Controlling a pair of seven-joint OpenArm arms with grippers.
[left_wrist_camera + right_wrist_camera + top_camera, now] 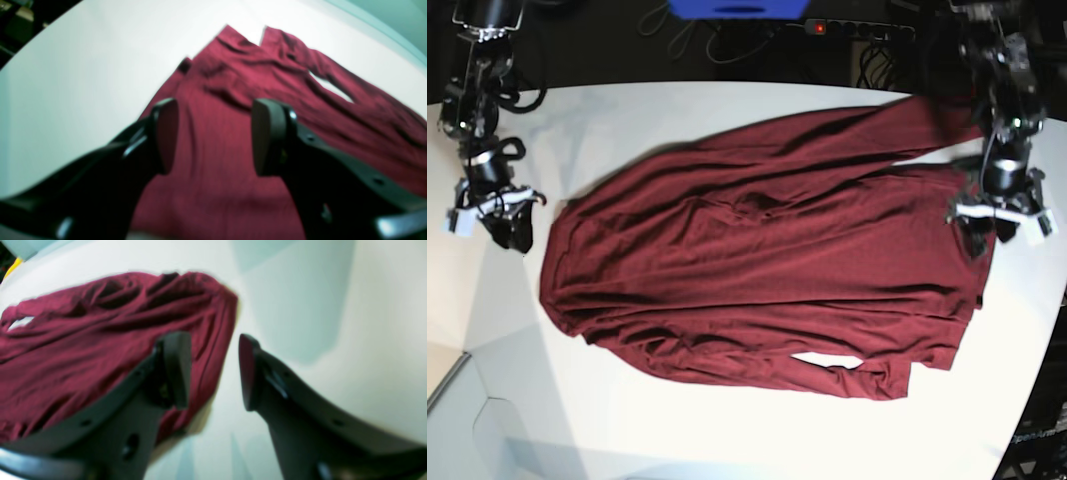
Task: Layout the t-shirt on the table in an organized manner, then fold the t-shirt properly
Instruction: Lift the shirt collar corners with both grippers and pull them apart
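On the white table (727,440), rumpled knit t-shirt (757,270)

My arms are black, jointed and strung with dark cables, with white fittings near the wrists. My fingers (267,136) are matte black with flat pads and small screw holes.

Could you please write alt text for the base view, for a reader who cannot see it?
A dark maroon t-shirt with long sleeves lies spread, somewhat wrinkled, across a white table. The left gripper is over the shirt's edge at the view's right; the right gripper is beside its opposite end.
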